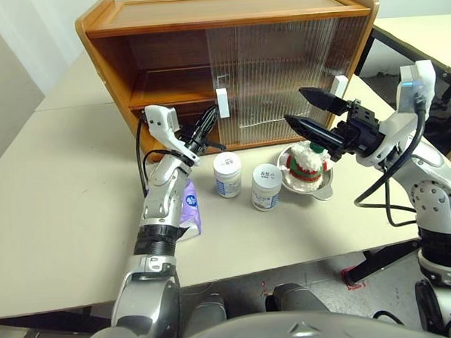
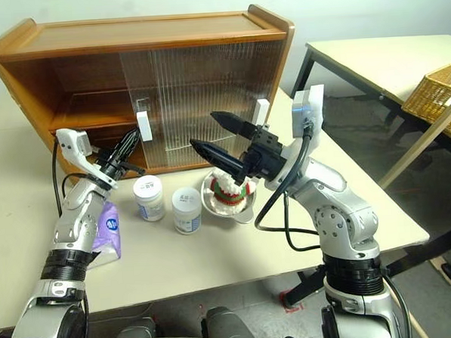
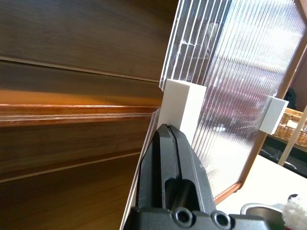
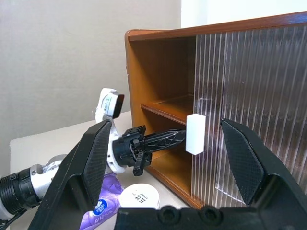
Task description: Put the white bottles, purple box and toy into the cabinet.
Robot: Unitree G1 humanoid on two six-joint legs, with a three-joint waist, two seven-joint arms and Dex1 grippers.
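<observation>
Honey-brown wooden cabinet point(image 1: 225, 17), ribbed translucent doors, left half bare. Round steel bowl point(image 1: 322, 185): striped plush toy point(image 1: 307, 163). Left gripper point(image 1: 208, 124) pinched empty at white handle point(image 1: 223, 103); right gripper point(image 1: 307, 110) wide.

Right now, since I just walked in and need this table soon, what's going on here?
The left claw, shut, is at the white handle of the ribbed sliding door on the honey-brown wooden cabinet, whose left half stands open. The right claw hangs open above the striped-sweater plush toy in a steel bowl. Two white jars and the lavender tissue pack sit on the table, not yet stowed.
</observation>
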